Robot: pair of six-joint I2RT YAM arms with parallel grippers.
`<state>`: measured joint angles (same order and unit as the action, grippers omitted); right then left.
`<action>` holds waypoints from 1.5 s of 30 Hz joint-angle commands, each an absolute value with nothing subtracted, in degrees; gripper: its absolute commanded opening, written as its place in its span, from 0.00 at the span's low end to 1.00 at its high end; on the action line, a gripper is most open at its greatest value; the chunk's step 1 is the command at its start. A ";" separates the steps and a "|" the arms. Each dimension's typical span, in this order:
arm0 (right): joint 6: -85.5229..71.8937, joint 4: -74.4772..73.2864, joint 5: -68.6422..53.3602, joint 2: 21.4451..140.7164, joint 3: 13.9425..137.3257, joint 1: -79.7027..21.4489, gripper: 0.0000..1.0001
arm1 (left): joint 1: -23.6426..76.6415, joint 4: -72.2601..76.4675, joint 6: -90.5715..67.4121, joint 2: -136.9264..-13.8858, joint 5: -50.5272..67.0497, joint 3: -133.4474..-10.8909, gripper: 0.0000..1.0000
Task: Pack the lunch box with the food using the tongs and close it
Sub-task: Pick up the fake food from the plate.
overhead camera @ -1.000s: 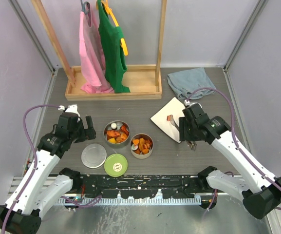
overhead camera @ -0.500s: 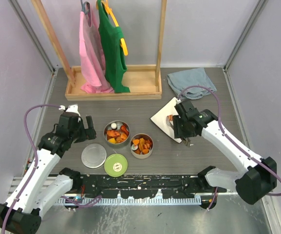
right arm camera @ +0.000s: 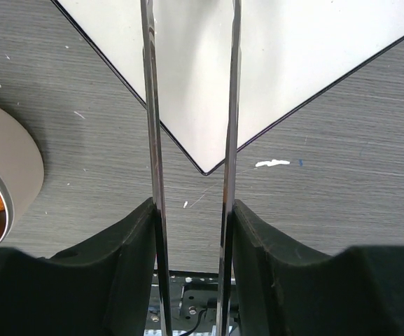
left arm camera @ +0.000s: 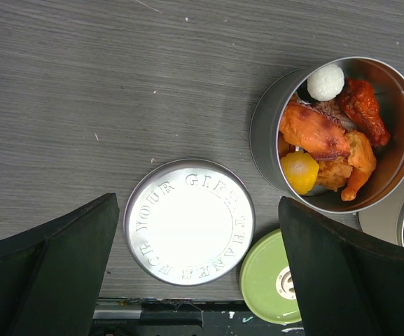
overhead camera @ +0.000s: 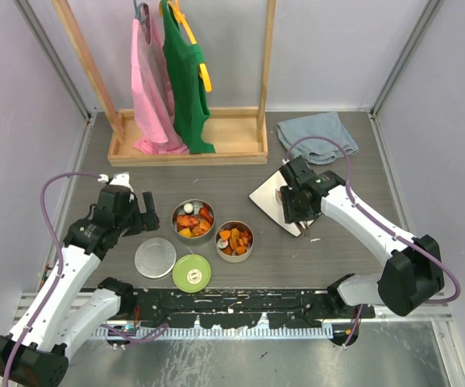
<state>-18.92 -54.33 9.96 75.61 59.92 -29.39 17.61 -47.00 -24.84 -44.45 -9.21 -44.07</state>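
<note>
Both tins of the lunch box stand open mid-table, one (overhead camera: pixel 193 219) behind the other (overhead camera: pixel 234 240), each filled with orange, red and brown food (left arm camera: pixel 325 136). The flat steel lid (left arm camera: pixel 189 222) and the lime-green lid (left arm camera: pixel 272 280) lie in front of them. My left gripper (left arm camera: pixel 198 210) hovers open above the steel lid, holding nothing. My right gripper (right arm camera: pixel 191 210) is shut on the tongs (right arm camera: pixel 150 105). Their two thin arms reach out over the white plate (right arm camera: pixel 279 56), and their tips run off the top of the right wrist view.
A wooden rack base (overhead camera: pixel 188 145) with a pink and a green garment on hangers stands at the back. A grey cloth (overhead camera: pixel 317 135) lies behind the plate. Walls close in both sides.
My right arm has swung left and forward with the tongs, from the plate's near-right edge to over the plate. Its jaws have narrowed on the tongs. The left arm has not moved.
</note>
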 commanded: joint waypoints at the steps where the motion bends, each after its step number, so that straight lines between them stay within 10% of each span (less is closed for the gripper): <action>1: -17.76 -51.85 10.94 75.39 62.60 -29.18 0.48 | 17.42 -45.71 -24.79 -43.78 -9.83 -45.00 0.98; 45: -20.86 -49.88 -4.77 62.33 62.97 -29.18 0.34 | 17.46 -45.79 -24.85 -45.30 -9.06 -45.26 0.98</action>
<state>-19.70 -52.29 4.25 66.30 59.92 -29.39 17.61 -47.03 -24.84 -45.54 -9.19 -44.07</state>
